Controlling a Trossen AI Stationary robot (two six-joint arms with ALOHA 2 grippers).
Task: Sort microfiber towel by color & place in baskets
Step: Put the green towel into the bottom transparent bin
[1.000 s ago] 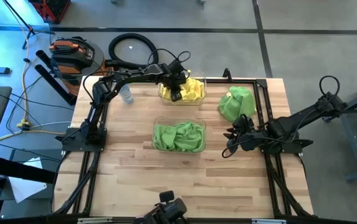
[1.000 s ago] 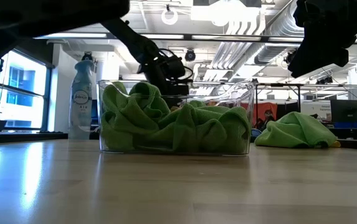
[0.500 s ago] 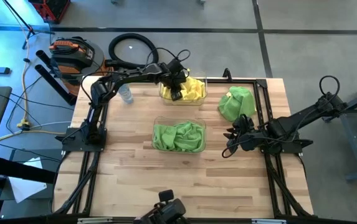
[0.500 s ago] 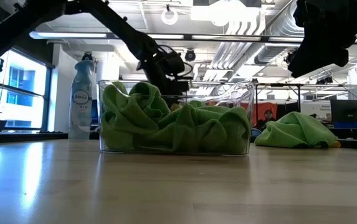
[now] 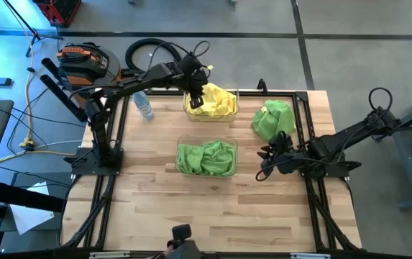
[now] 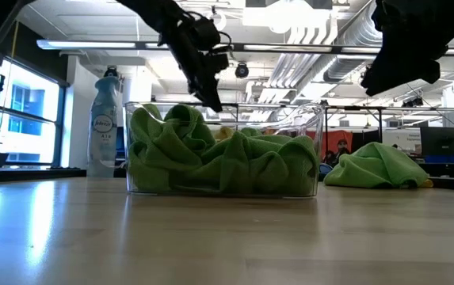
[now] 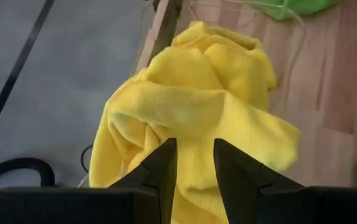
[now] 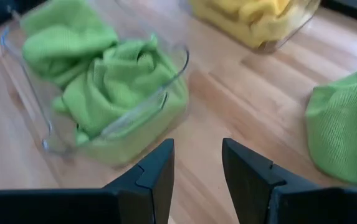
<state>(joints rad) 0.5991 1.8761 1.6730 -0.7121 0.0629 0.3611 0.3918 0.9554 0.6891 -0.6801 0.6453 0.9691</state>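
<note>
Yellow towels (image 5: pixel 213 102) lie heaped in the far clear basket (image 5: pixel 235 108). My left gripper (image 5: pixel 195 91) hangs open just above that heap (image 7: pixel 197 93), its fingers clear of the cloth. Green towels (image 5: pixel 206 158) fill the near basket (image 5: pixel 180 142), whose wall (image 6: pixel 315 127) faces the low view. One loose green towel (image 5: pixel 272 119) lies bunched on the table near the far right corner. My right gripper (image 5: pixel 268 155) hovers open above the bare wood between the near basket and that loose towel (image 8: pixel 346 124).
A clear spray bottle (image 5: pixel 145 108) with a blue cap stands left of the far basket, also seen in the low view as the bottle (image 6: pixel 105 119). Bare wood (image 5: pixel 213 208) stretches along the near half of the table. Cables and a hose lie on the floor beyond the far edge.
My left gripper has risen out of the far basket, moving up and a little toward the far edge, and the arm has lifted with it. The yellow towels stay heaped in the basket. The right arm has kept still.
</note>
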